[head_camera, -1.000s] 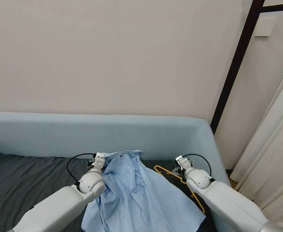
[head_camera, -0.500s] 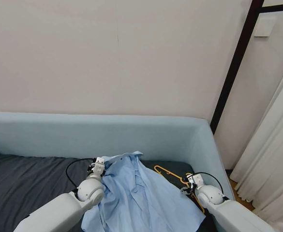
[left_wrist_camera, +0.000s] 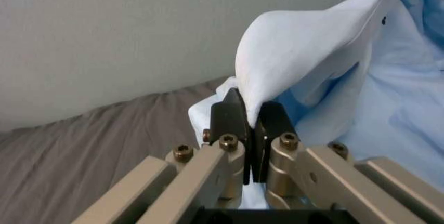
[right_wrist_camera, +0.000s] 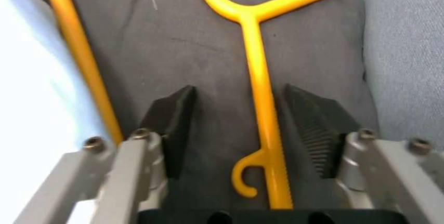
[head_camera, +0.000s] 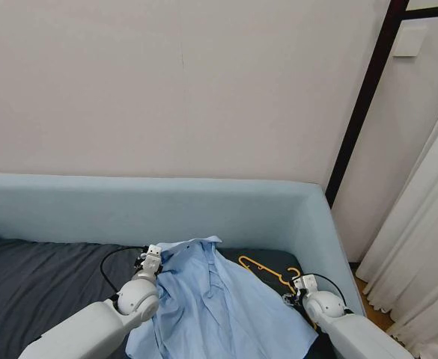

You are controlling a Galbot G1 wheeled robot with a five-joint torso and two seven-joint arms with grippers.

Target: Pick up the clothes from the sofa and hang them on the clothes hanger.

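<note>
Head view, sofa: a light-blue sofa (head_camera: pixel 204 209) with a dark grey seat (head_camera: pixel 39 277) stands against a pale wall (head_camera: pixel 166 90).
Head view, shirt: a light-blue shirt (head_camera: pixel 219 307) lies spread on the seat between the two arms, with its collar end toward the backrest.
Head view, hanger: a yellow hanger (head_camera: pixel 266 270) lies flat on the seat along the shirt's right edge.
Head view, left gripper: the left gripper (head_camera: pixel 152 256) is at the shirt's upper left edge.
Head view, right gripper: the right gripper (head_camera: pixel 296 287) is low over the hanger, near the sofa's right armrest.
Left wrist view, grip: the fingers (left_wrist_camera: pixel 229 117) are clenched on a fold of the shirt's edge, and the cloth rises above them.
Right wrist view, grip: the black pads (right_wrist_camera: pixel 312 120) are spread wide, one on each side of the hanger's straight stem, with a gap to it on both sides. The shirt's edge lies beside the hanger's other bar.
</note>
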